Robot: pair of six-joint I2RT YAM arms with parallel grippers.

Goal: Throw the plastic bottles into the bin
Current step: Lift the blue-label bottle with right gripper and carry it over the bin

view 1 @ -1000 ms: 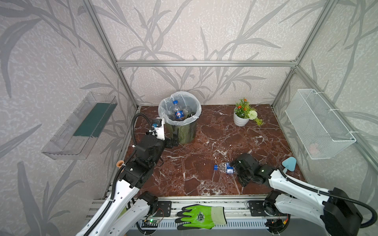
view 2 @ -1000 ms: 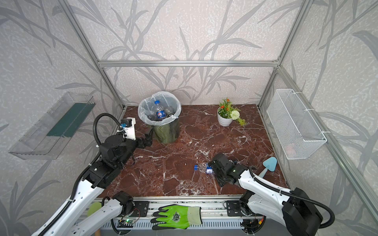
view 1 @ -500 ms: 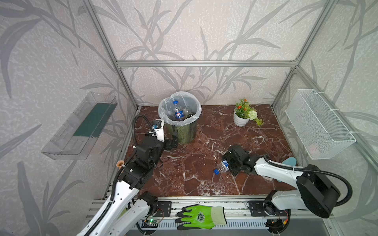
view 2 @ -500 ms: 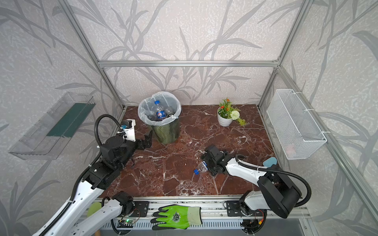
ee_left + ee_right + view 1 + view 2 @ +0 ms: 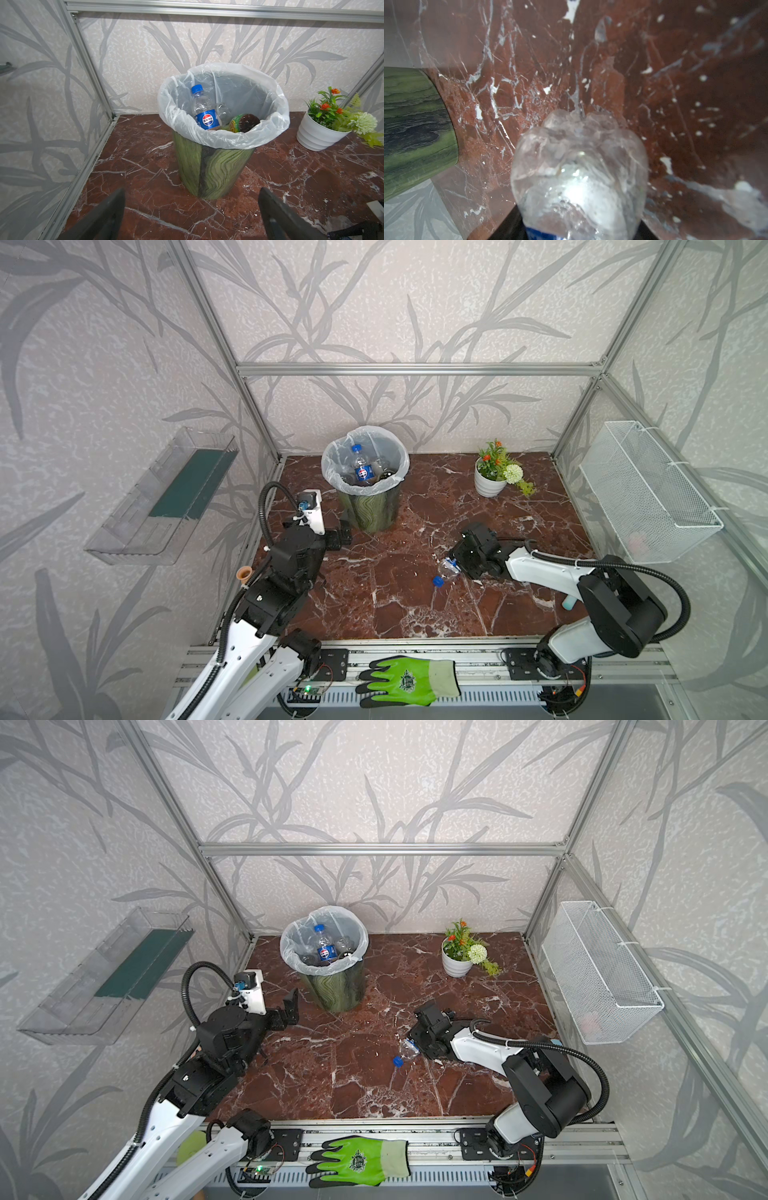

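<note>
right gripper [image 5: 462, 566] sits low over the marble floor [image 5: 390, 605], right of centre, its dark fingers [image 5: 509, 227] closed against both sides of a clear bottle [image 5: 448, 569]. the blue cap [image 5: 437, 581] of that bottle points towards the near left, at or just above the floor; contact with the floor cannot be confirmed. in the right wrist view the clear bottle's moulded base [image 5: 579, 166] fills the space between the fingers, with a strip of blue label showing next to them. left gripper [image 5: 338, 536] hangs at the left side, just near of the bin [image 5: 368, 512] and apart from it, its fingers [image 5: 99, 220] spread wide and empty. the bin stands upright on the floor at the far side, left of centre, with a translucent white liner [image 5: 224, 139] folded over its rim. inside it, a blue-labelled bottle [image 5: 204, 113] with a blue cap leans nearly upright, a second clear bottle [image 5: 223, 111] lies just beside it, and a green-labelled bottle [image 5: 243, 123] shows its dark base upward. a white flower pot [image 5: 490, 485] stands at the far right, well apart from the bin. a white wire basket [image 5: 648, 497] hangs on the right wall. a green glove [image 5: 409, 680] lies on the near rail.
</note>
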